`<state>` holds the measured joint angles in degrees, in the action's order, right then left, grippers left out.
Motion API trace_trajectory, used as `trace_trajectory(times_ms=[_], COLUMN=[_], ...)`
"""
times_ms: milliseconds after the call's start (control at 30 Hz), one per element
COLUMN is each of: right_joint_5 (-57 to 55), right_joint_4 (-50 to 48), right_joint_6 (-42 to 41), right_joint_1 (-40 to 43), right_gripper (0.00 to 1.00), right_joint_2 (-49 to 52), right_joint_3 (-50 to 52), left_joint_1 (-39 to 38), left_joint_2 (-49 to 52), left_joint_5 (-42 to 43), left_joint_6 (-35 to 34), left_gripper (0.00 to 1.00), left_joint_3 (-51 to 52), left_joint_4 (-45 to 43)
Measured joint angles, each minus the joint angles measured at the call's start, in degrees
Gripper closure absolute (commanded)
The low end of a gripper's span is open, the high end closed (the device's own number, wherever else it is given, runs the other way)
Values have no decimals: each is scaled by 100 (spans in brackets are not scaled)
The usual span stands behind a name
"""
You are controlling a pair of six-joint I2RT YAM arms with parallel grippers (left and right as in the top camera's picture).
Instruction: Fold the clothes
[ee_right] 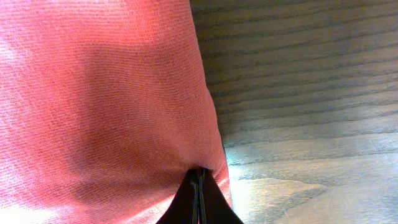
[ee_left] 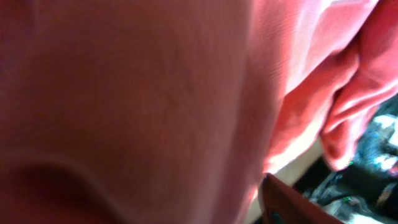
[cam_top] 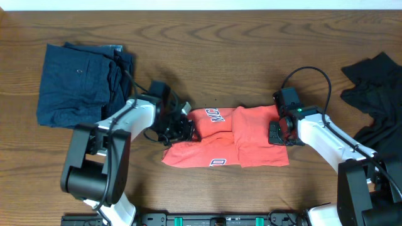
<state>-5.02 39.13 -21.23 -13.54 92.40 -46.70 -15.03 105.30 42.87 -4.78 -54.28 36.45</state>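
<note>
The coral-red T-shirt (cam_top: 242, 141) lies partly folded in the middle of the table, its white-and-navy lettering showing at the left and the front. My left gripper (cam_top: 186, 130) is at the shirt's left edge. Blurred red cloth (ee_left: 155, 106) fills the left wrist view, and only one finger (ee_left: 283, 202) shows, so its jaw state is unclear. My right gripper (cam_top: 277, 133) sits on the shirt's right edge. Its fingertips (ee_right: 199, 177) are pressed together, with the fabric (ee_right: 106, 99) puckered at them.
A folded dark navy garment (cam_top: 78, 85) lies at the back left, close behind the left arm. A crumpled black garment (cam_top: 377, 88) lies at the right edge. Bare wooden table (ee_right: 298, 93) extends to the right of the shirt.
</note>
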Motion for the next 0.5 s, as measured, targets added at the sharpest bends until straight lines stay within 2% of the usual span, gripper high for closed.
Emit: trace_trajectory(times_ms=[67,100,200,300,500], right_joint_5=[-9,-13,-17,-13,-24], right_joint_4=[-2,-2,2,42,216], right_joint_6=[0,0,0,0,74], right_joint_1=[0,0,0,0,20], right_gripper=[99,99,99,99,99], right_joint_2=[0,0,2,0,-24], right_joint_3=[2,2,2,2,15], left_joint_1=[-50,-55,-26,48,332], left_joint_2=[72,116,144,157,101], left_joint_5=[-83,-76,-72,-168,-898], left_joint_6=[9,0,31,35,111], left_gripper=[91,94,94,94,94], left_joint_3=[61,92,92,11,-839], left_joint_4=[-11,4,133,671,2479])
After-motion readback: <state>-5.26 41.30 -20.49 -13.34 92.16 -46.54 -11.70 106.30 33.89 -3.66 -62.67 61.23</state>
